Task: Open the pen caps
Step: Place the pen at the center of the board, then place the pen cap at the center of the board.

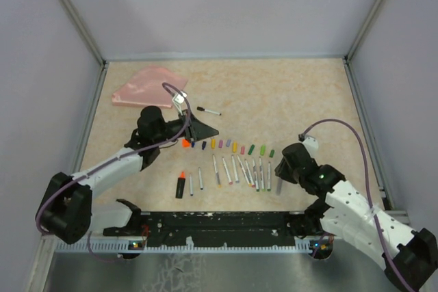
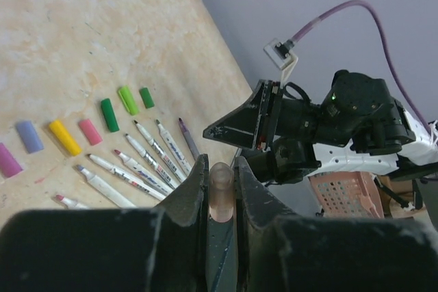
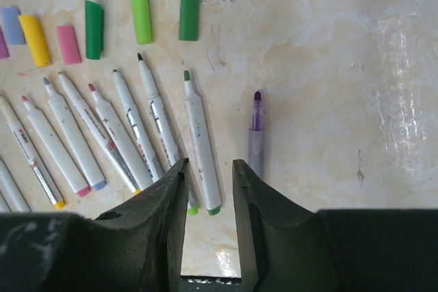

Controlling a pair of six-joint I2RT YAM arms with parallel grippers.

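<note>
Beige tabletop (image 1: 287,94) | left tool (image 2: 220,162) clamps pinkish piece (image 2: 220,196), maybe a cap, seen only wrist-side | right tool (image 3: 209,169) apart

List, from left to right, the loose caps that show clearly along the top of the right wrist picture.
blue cap → yellow cap → pink cap → dark green cap → light green cap → medium green cap

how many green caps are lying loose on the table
3, side by side at the cap row's right end: dark green cap, lime cap, mid-green cap rightmost. None looks hidden.
</note>
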